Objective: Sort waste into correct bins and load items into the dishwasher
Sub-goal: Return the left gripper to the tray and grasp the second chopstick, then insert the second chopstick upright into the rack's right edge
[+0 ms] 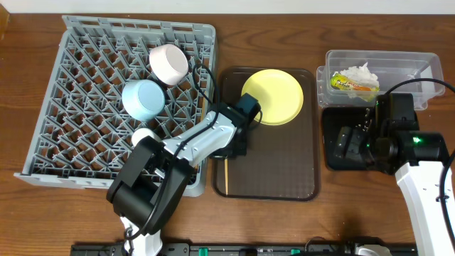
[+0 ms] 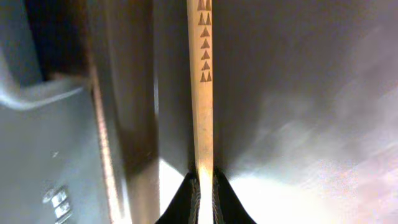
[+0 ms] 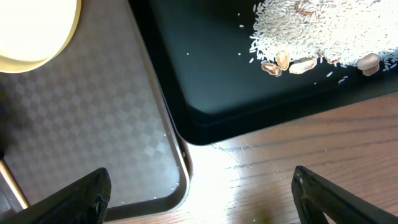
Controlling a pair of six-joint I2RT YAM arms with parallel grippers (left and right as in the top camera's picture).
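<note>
My left gripper [image 1: 230,151] is down on the brown serving tray's left side, shut on the thin wooden chopsticks [image 1: 226,176]. In the left wrist view the pale stick [image 2: 202,93] runs straight up from the pinched jaws of the left gripper [image 2: 202,202]; I cannot tell whether one stick or two is held. The yellow plate [image 1: 272,96] lies on the serving tray. In the grey dishwasher rack [image 1: 78,142] sit the white bowl [image 1: 168,62], the light-blue bowl [image 1: 143,99] and the small white cup [image 1: 144,136]. My right gripper [image 3: 202,196] hangs open and holds nothing, over the table by the black tray [image 3: 205,68] holding white rice and some nuts.
The clear tub [image 1: 412,67] at back right holds the snack wrapper [image 1: 352,84] and the white tissue [image 1: 361,72]. The brown serving tray [image 1: 284,163] lies between the rack and the black tray [image 1: 334,153]. The right arm covers much of the black tray.
</note>
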